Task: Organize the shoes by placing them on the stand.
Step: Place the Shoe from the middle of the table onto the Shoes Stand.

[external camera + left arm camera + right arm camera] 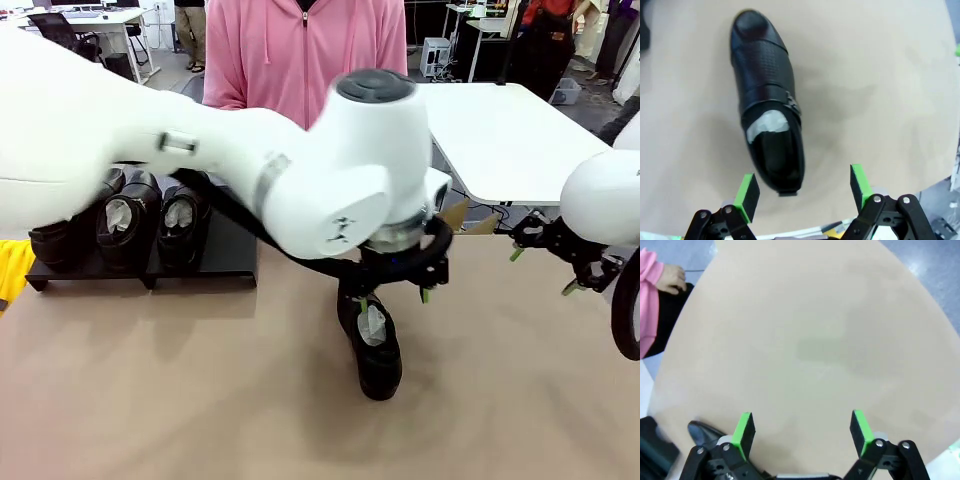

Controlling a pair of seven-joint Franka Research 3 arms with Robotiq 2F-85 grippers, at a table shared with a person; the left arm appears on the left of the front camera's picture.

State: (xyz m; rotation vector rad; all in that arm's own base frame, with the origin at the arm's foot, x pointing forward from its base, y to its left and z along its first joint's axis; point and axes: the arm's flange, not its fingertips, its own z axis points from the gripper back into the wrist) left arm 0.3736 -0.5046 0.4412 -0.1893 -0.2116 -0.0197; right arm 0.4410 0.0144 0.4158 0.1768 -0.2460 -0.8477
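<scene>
The beige table (150,400) carries the black stand (215,262) at its left side, with three black shoes (128,225) standing on it, white paper inside them. The fourth shoe (767,100) lies alone on the table near the middle, away from the stand. The left gripper (805,192) hangs above its heel, jaws released, touching nothing. The right gripper (802,432) is also released, over bare table.

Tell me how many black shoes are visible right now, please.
4: three shoes side by side on the stand, partly behind the left arm, and one lone shoe on the table.
</scene>
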